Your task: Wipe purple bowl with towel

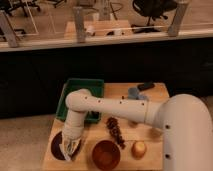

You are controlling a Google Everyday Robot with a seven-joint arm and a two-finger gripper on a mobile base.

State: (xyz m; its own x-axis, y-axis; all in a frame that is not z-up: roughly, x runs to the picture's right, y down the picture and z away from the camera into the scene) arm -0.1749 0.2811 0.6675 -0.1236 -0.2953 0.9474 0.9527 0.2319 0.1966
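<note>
Purple bowl (56, 149) at table's (150, 92) 7 o'clock corner, partly under arm. Gripper (69, 147) over bowl, fingers clamped on pale towel (66, 152) touching bowl. Orange-brown bowl (106, 154) at its 3 o'clock; green tray (80, 86) at 12 o'clock.

The purple bowl (56, 149) is shallow, round and dark, sitting flat at the front left corner of the wooden table. The towel (66, 148) is a small pale cloth bunched over the bowl's right part. The gripper (70, 145), fingers closed, points down into the bowl at the towel.
</note>
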